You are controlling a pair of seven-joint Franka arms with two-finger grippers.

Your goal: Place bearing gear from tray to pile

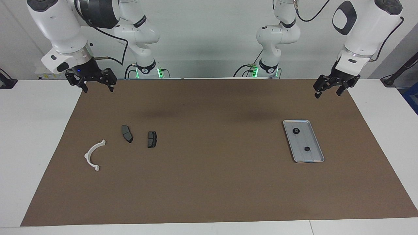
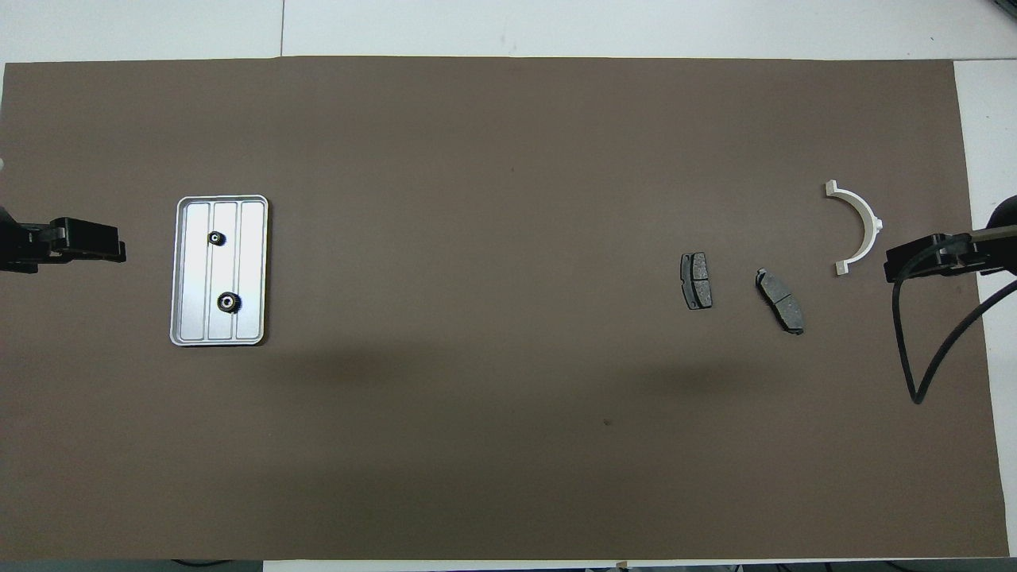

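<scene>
The silver tray (image 1: 302, 141) lies toward the left arm's end of the table; it also shows in the overhead view (image 2: 250, 270). Two small black bearing gears lie in it: one (image 1: 296, 131) (image 2: 229, 302) nearer to the robots, one (image 1: 307, 149) (image 2: 215, 237) farther. The pile lies toward the right arm's end: a white half-ring bracket (image 1: 93, 155) (image 2: 858, 226) and two dark brake pads (image 1: 127, 133) (image 1: 152, 139) (image 2: 781, 300) (image 2: 696, 280). My left gripper (image 1: 329, 93) (image 2: 111, 248) hangs open and empty, up in the air beside the tray. My right gripper (image 1: 97, 87) (image 2: 894, 266) hangs open and empty beside the bracket.
A brown mat (image 1: 209, 182) covers most of the white table (image 1: 36, 130). A black cable (image 2: 926, 357) hangs from the right arm over the mat's edge. Both arm bases (image 1: 145, 67) (image 1: 269, 67) stand at the robots' edge of the table.
</scene>
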